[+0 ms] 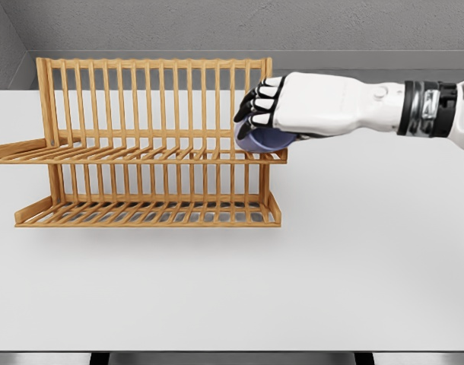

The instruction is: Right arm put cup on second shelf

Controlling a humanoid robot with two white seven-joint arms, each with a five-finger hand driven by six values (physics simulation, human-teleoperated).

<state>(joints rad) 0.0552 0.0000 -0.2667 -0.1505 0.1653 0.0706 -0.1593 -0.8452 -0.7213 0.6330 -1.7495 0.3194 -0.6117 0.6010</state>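
The robot's right hand (pixel 281 106), fingers curled over a blue cup (pixel 264 139), holds it at the right end of the upper shelf (pixel 141 154) of a wooden dish rack (pixel 152 144) on a white table (pixel 331 266)

This is a simulated test scene, not a lived-in room: every surface is rendered clean and flat, without wear or clutter. A plain white rectangular bench (pixel 354 266) fills most of the view, backed by a bare grey textured wall (pixel 217 23) with a grey strip along its foot. The only furnishing is a two-tier wooden slatted dish rack (pixel 141 152) standing on the bench, which lends a kitchen flavour to an otherwise bare robot trial setup.
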